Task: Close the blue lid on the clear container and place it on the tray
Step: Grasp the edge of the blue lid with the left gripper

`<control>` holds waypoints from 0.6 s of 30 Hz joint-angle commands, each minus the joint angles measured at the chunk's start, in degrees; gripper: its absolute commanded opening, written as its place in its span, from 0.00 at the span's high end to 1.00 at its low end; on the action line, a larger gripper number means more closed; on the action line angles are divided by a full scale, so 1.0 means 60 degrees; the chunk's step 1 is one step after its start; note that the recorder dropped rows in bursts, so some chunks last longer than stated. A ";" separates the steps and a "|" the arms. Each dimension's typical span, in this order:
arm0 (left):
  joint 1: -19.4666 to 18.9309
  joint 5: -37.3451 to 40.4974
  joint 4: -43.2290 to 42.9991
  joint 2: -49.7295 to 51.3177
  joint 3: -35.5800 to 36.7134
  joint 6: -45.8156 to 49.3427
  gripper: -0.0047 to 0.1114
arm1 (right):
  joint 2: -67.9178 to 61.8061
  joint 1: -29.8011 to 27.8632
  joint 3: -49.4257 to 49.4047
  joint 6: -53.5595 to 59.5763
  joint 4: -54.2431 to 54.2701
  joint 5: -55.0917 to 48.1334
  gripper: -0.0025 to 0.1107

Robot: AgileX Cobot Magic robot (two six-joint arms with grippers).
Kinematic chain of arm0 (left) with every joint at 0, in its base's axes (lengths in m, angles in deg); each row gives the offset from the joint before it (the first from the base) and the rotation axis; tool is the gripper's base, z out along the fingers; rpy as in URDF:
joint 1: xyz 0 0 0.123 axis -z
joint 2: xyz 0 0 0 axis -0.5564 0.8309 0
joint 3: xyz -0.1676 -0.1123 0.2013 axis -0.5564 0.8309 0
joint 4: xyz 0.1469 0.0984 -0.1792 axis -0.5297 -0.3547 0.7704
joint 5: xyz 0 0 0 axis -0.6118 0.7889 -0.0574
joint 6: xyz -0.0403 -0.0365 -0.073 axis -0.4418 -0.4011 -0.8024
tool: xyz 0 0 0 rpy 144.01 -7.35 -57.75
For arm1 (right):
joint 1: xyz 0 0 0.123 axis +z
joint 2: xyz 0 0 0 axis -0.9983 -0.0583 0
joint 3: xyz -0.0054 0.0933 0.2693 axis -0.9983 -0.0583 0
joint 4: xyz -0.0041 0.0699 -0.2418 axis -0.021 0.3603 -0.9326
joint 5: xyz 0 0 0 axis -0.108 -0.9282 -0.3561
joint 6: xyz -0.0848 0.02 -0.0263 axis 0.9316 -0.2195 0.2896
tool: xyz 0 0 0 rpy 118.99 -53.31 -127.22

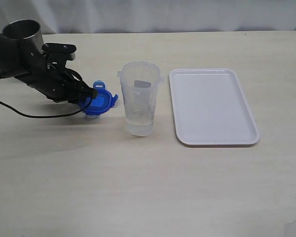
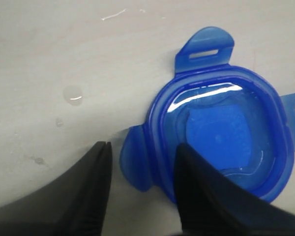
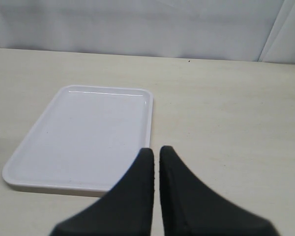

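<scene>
Left gripper [image 1: 90, 94] at the blue lid [image 1: 102, 101] on a pale surface [image 1: 138, 187].
The black arm [image 1: 19, 61] reaches in from the left, its gripper tip touching the lid's left edge. The lid lies flat just left of the clear container [image 1: 139, 98], which stands upright with its top open. The white tray [image 1: 212, 106] lies just right of the container, apart from it. A steel cup [image 1: 23, 29] stands behind the arm, and a black cable [image 1: 39, 116] trails across the surface in front of it.
</scene>
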 commanded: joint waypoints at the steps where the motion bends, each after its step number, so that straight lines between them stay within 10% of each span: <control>1: 0.0010 -0.0132 0.0255 0.0028 -0.0019 -0.0086 0.63 | 0.0034 -0.0031 -0.0027 -0.0008 0.0032 -0.0015 0.94; 18: 0.0010 -0.0123 0.0236 0.0028 -0.0019 -0.0086 0.69 | 0.0034 -0.0031 -0.0027 -0.0008 0.0032 -0.0015 0.94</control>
